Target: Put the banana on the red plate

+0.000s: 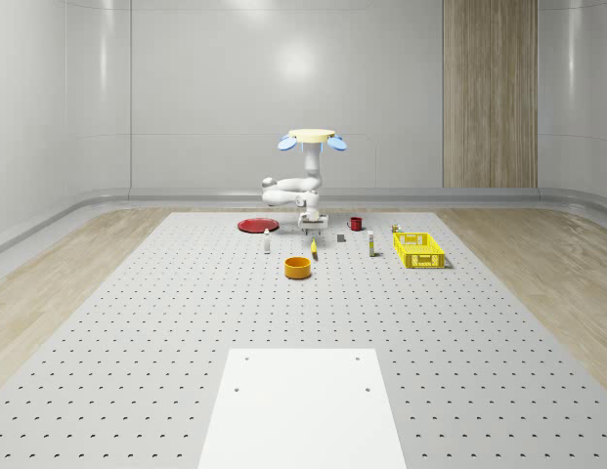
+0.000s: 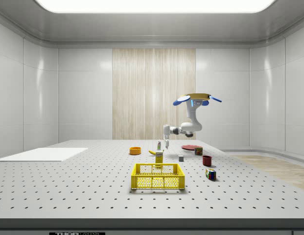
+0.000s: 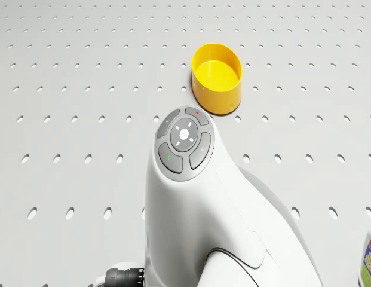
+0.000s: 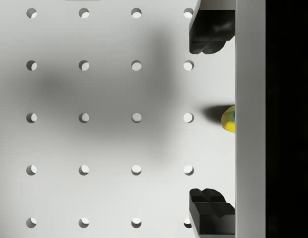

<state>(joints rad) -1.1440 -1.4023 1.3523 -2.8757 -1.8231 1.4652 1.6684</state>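
Perforated table open around; jaws spread over banana.

The banana is yellow with a darker tip, and it lies on the perforated grey bench, just beyond the orange bowl in the whole-scene view. In the wrist view only its yellow-green end shows, resting on the bench surface. The red plate is round and flat, sits on the bench farther back and to the whole-scene view's left of the banana, apart from it.
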